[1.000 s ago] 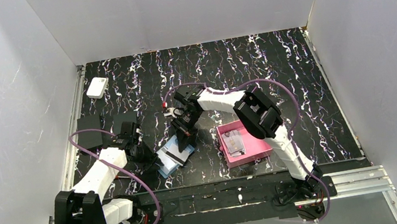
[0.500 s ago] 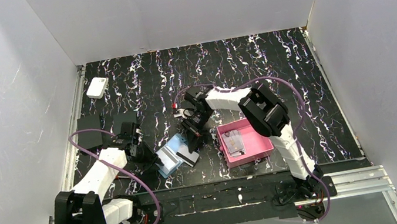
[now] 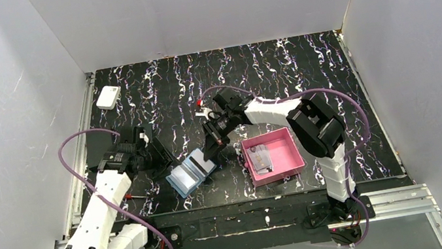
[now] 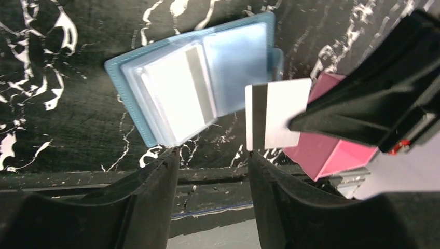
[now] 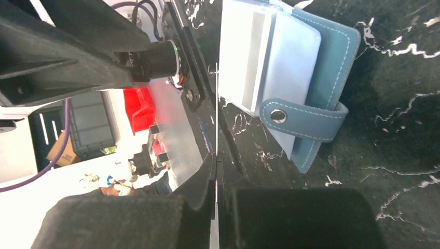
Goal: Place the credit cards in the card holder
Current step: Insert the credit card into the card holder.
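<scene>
Teal and stitched, the card holder [image 3: 189,175] now lies open flat beside the pink tray [image 3: 290,150]. My left gripper [image 4: 212,168] has let go of it and backed off, fingers apart. Just beside the holder my right gripper [image 3: 215,140] pinches a glossy striped credit card [image 4: 280,116], which shows only as a thin edge-on line in its own wrist camera.

The black marbled table [image 3: 302,66] bears an open wallet [image 3: 186,174] near its front edge. A pink tray [image 3: 285,152] lies to its right; a white box [image 3: 108,97] sits in the far-left corner.
</scene>
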Robot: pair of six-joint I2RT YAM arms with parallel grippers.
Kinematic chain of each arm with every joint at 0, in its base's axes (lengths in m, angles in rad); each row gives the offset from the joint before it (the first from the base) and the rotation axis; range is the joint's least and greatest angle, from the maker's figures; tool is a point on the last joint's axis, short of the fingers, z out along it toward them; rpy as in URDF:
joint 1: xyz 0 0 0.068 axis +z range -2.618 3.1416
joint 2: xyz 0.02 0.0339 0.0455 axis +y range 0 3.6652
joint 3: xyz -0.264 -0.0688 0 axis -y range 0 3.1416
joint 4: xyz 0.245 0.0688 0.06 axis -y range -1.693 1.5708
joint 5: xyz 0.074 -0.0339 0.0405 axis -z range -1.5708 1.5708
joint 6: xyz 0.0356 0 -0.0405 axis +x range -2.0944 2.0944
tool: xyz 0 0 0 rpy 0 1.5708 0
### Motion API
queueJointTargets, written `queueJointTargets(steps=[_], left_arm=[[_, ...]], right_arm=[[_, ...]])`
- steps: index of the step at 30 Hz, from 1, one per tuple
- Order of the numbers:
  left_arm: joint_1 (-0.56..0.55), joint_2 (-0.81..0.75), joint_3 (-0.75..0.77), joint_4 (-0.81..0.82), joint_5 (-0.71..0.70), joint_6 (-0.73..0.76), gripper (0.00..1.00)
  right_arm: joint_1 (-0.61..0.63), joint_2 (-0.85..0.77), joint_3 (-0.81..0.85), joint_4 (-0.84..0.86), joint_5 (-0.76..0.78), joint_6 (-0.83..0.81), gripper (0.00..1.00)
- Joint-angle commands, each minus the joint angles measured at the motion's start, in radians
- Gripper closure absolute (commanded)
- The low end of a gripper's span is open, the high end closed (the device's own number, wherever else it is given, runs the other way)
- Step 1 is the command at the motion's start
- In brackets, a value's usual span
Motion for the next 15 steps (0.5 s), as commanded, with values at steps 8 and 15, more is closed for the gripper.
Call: queueJointTargets(steps=[8, 15], left_arm=[[0.006, 0.135, -0.043, 0.062, 0.131, 0.089, 0.68], [0.006, 0.199, -0.075, 0.143, 0.122, 0.118, 0.7]], right_arm=[[0.025, 0.179, 0.392, -0.545, 0.096, -0.371, 0.99], [0.029, 0.228, 0.42, -0.582, 0.088, -0.377, 0.99]])
